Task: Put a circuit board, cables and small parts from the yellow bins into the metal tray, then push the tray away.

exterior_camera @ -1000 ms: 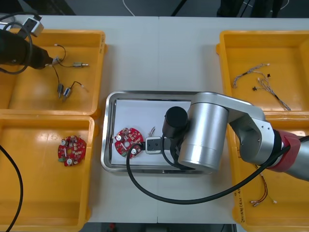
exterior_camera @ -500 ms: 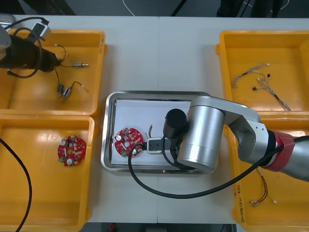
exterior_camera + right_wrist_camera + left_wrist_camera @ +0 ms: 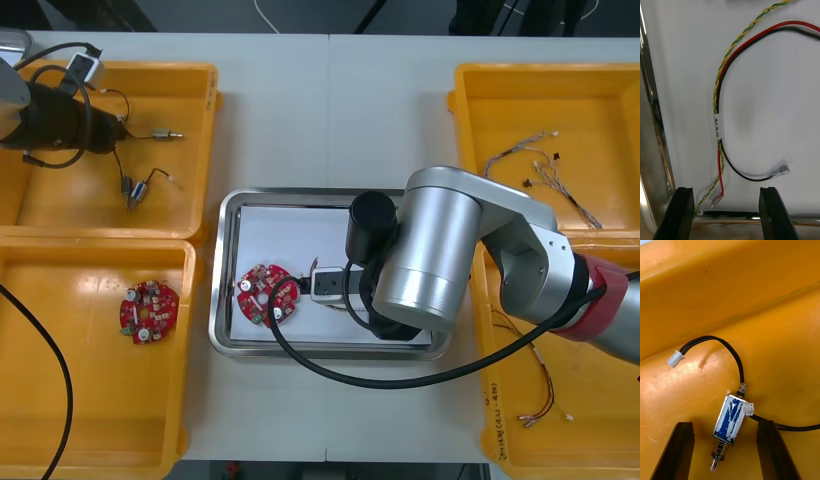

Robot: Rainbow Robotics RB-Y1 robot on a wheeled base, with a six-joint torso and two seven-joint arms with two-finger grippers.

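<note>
Tray [image 3: 226, 250] sits at the middle of the table between the yellow bins, white inside, and it is partly filled. One round red board [image 3: 268, 296] lies in it near its left wall. The right arm reaches over the tray's right half. In the right wrist view, cables [image 3: 717, 127] lie loose on the white floor: a red and black pair and a twisted yellow and green one, bound together by a white label. The right gripper [image 3: 725, 189] hangs just above their ends, close to the tray's rim. Its fingers [image 3: 680, 212] stand wide apart and hold nothing.

The left gripper [image 3: 725, 427] is down in the far left bin [image 3: 205, 120]. Its fingers are also spread wide. A small metal part [image 3: 730, 416], wrapped in blue with a spring at one end and a black lead, lies on the bin floor between them. Neither finger touches it.

As a judgement of progress: board and cables look delivered. No small part can be seen in the tray, though the right arm hides some of it. Picking up the part, carrying it to the tray and pushing the tray away all appear to remain. A second board [image 3: 148, 310] lies unused in the near left bin.
</note>
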